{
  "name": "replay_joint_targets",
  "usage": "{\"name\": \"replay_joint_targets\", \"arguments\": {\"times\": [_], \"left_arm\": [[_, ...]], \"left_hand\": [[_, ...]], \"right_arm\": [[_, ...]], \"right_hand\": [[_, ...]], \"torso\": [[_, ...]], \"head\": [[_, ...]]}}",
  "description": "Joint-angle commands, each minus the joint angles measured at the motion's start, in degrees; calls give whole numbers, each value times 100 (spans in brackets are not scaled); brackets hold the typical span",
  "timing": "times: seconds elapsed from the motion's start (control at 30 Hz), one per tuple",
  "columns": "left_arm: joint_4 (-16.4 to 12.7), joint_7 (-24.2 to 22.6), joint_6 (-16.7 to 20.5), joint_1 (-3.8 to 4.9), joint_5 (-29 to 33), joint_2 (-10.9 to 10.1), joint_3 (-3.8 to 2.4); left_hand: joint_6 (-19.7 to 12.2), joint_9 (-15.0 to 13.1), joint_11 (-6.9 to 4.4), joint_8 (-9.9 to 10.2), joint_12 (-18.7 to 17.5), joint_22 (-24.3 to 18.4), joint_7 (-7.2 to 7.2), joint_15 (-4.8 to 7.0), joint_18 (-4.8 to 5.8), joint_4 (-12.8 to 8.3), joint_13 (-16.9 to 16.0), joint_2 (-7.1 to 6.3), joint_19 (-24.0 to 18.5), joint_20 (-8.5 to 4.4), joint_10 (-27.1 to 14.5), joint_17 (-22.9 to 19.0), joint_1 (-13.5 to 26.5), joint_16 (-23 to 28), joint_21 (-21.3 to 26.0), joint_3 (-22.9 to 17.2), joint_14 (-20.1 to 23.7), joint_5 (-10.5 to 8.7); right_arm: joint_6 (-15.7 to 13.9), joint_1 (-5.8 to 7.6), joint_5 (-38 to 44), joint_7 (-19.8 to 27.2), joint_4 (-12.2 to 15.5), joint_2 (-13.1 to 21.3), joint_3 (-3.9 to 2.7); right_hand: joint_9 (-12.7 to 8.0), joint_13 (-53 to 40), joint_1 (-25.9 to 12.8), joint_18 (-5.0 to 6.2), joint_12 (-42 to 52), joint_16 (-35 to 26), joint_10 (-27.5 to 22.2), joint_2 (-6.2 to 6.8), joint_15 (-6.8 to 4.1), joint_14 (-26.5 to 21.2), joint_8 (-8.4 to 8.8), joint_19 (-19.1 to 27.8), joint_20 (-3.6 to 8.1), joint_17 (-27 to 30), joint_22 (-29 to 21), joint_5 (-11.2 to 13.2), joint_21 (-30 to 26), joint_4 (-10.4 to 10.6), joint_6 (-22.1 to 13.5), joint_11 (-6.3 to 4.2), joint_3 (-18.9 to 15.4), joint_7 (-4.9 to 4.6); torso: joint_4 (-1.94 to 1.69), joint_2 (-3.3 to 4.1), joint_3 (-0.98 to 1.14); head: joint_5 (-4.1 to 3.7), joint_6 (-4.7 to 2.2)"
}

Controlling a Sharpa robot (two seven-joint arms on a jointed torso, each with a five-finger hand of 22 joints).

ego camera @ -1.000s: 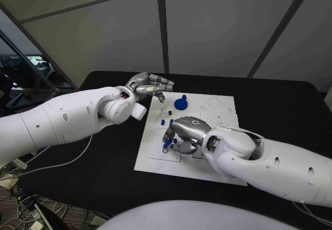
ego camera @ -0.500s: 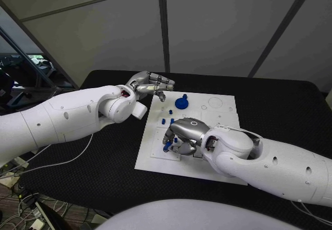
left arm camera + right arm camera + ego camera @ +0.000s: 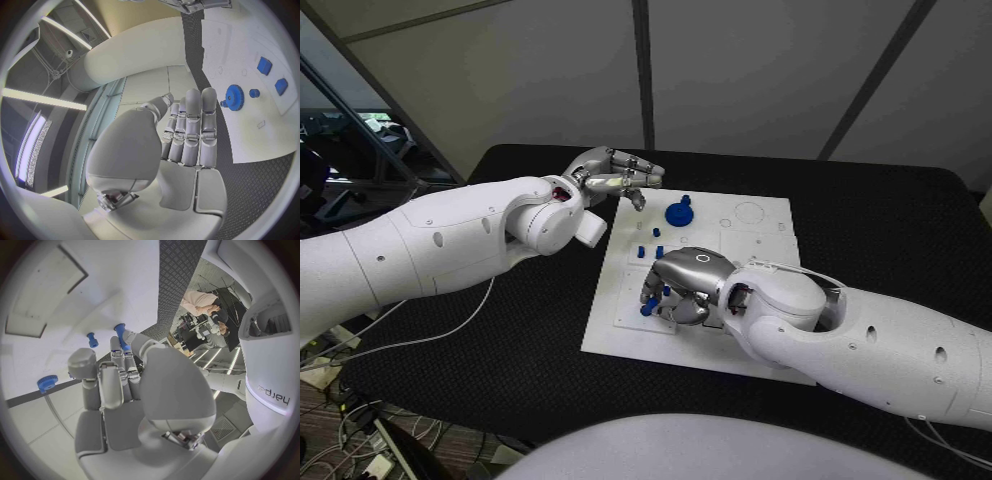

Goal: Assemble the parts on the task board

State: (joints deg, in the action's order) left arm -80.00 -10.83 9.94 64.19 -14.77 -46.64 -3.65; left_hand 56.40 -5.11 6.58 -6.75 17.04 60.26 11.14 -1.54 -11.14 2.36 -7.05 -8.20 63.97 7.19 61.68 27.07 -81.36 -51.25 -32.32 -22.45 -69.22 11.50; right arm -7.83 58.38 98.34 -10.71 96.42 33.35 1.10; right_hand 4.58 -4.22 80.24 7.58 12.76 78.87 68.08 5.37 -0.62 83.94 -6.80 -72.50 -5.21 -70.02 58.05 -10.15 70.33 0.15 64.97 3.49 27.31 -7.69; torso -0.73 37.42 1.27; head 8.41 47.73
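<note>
While the white board (image 3: pixel 747 250) lies flat in the middle of the black table (image 3: pixel 877 210), the right hand (image 3: pixel 678 285) is seen lowered over its near left part, fingers curled around a small blue peg (image 3: pixel 651 303) apparently pinched at their tips. The left hand (image 3: pixel 610 178) is held off the far left corner, fingers extended, empty, beside the blue gear (image 3: pixel 678 213).

2 glossy white arms end in a silver left hand (image 3: pixel 609 176) and right hand (image 3: pixel 684 285).
</note>
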Motion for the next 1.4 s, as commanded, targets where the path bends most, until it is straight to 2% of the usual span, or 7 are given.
{"name": "replay_joint_targets", "arguments": {"times": [0.03,0.37,0.47,0.77,1.0,1.2,1.4], "left_arm": [[-6,6,-63,7,21,-4,-3],[-13,13,-66,7,21,-11,-3],[-11,24,-72,7,21,-13,-3],[-5,57,-91,7,21,-23,-3],[0,71,-93,7,21,-49,-3],[0,75,-96,6,21,-73,5],[-23,39,-110,2,21,-118,17]], "left_hand": [[-42,8,3,-18,30,-6,2,-19,68,-2,-6,32,-9,14,-55,-5,37,31,35,42,32,10],[-42,8,3,-18,30,-6,2,-19,68,-2,-6,32,-9,14,-55,-5,37,31,35,42,32,10],[-44,9,3,-20,34,-7,2,-19,68,1,-7,36,-8,15,-59,-9,39,31,37,46,32,10],[-51,11,4,-27,47,-14,3,-20,68,8,-9,54,-4,15,-73,-20,42,31,45,53,32,12],[-53,11,3,-29,51,-15,2,-20,67,5,-9,62,-3,15,-76,-23,36,30,47,51,32,14],[-53,11,3,-29,51,-15,2,-20,67,5,-9,62,-3,15,-76,-23,36,30,47,51,32,14],[-56,12,3,-30,55,-17,2,-19,67,1,-10,63,-2,15,-81,-27,31,30,49,53,33,14]], "right_arm": [[125,0,127,-67,-17,-22,4],[-74,-11,153,-77,-70,-94,49],[-231,-15,148,-55,-75,-98,56],[-1132,-39,1,276,6,22,61],[-1733,-49,-266,550,381,514,54],[-1908,-44,-849,364,814,1244,-83],[-1863,-37,-1917,-359,1141,2097,-193]], "right_hand": [[47,5,-32,-99,-65,6,1,-31,-15,248,17,7,-4,10,-24,-36,-37,-6,-15,37,9,-23],[-99,69,-282,-67,-485,-15,-724,192,207,223,340,173,-168,58,-249,12,-198,84,-729,305,-37,-282],[-89,47,-371,-26,-496,7,-1007,326,202,218,323,251,-209,38,-368,15,-294,110,-1229,291,-243,-94],[-63,-1,-380,59,-134,-126,-1537,323,264,95,287,515,-249,280,-808,-36,-649,201,-1721,339,-1026,63],[-53,-31,-270,54,169,-125,-1639,251,238,94,286,501,-252,305,-837,-77,-679,226,-1713,323,-1307,-5],[24,-121,-237,-11,676,-32,-968,105,180,174,88,246,-202,157,-494,-236,-434,306,-1183,248,-1355,-236],[75,-603,-567,-193,1481,445,508,297,-82,379,-120,-345,18,-642,472,-483,259,594,-767,-89,-1623,3]], "torso": [[0,0,0],[-3,-1,-3],[-4,-1,-3],[8,-7,6],[22,-17,2],[31,-31,-5],[104,-51,-8]], "head": [[-4,-1],[-6,-2],[0,-25],[9,-72],[-32,-122],[-130,-182],[-298,-251]]}}
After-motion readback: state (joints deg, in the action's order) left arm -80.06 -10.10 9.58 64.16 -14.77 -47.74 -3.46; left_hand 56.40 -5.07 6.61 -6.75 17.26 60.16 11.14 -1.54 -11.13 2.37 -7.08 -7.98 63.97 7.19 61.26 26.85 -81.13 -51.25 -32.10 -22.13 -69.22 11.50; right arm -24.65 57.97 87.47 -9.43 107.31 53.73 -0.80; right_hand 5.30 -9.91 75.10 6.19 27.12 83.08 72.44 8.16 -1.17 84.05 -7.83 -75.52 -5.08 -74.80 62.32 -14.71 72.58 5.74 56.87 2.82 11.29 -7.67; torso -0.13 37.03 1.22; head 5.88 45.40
